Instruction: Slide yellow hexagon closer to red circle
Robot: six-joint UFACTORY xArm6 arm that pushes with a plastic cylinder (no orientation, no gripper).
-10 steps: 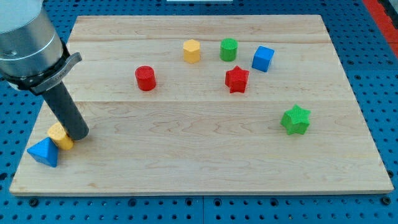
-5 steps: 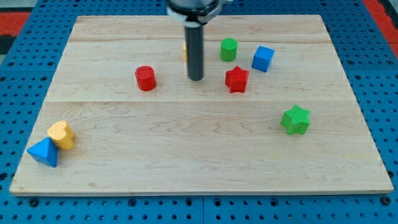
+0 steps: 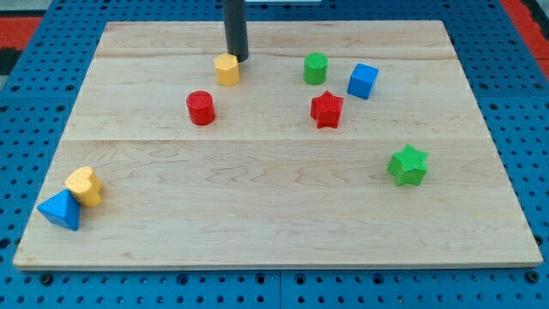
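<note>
The yellow hexagon [image 3: 226, 69] lies on the wooden board near the view's top, left of centre. The red circle [image 3: 201, 107] stands below it and a little to its left, apart from it. My dark rod comes down from the view's top edge. My tip [image 3: 237, 57] rests just above and right of the yellow hexagon, touching it or nearly so.
A green cylinder [image 3: 316, 68], a blue cube [image 3: 363, 81] and a red star [image 3: 327, 110] lie to the right. A green star [image 3: 407, 166] is lower right. A yellow heart [image 3: 85, 186] and a blue triangle [image 3: 60, 210] sit at the board's [image 3: 274, 232] bottom-left corner.
My tip went from the bottom-left corner to the middle, then up to the top beside the yellow hexagon. The hexagon slid left, closer to the red circle.
</note>
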